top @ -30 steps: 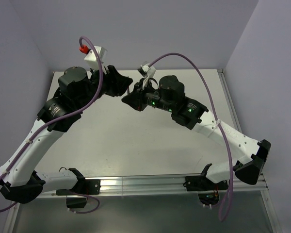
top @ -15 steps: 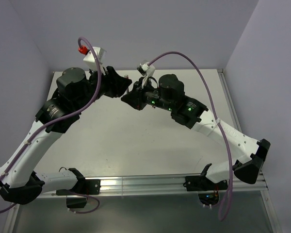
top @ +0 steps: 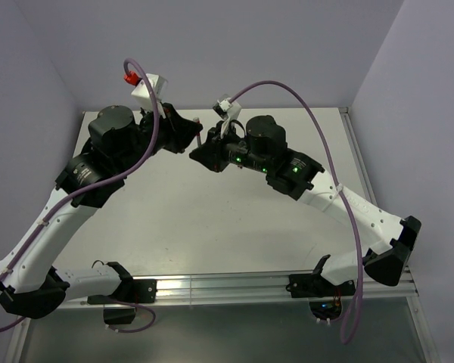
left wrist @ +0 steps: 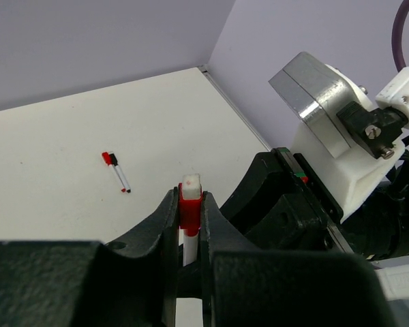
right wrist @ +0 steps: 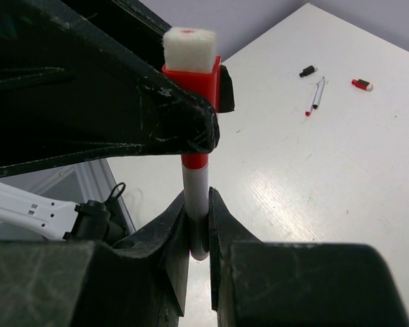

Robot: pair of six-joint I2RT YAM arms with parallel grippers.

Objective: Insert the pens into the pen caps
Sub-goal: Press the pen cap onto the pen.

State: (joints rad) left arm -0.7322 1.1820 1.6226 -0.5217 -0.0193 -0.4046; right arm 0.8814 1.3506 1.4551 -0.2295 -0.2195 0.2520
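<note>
Little change from half a second back: both claws still meet at upper centre of the overhead view, arms barely shifted. The left gripper (left wrist: 189, 201) is clamped on an upright red cap (right wrist: 192, 82). The right gripper (right wrist: 196, 208) is clamped on the white pen (right wrist: 195, 178), whose upper end runs up into that cap. Two spare pens lie on the table (left wrist: 54, 150), upper left in the left wrist view.

No legible text, brand, number or sign in any view. Perhaps fine print on the barrels of the loose pens (right wrist: 317, 93) lying on the table (right wrist: 368, 177), but too small to read. On the right arm (top: 287, 170), only green status lights (top: 240, 160), unlettered.
</note>
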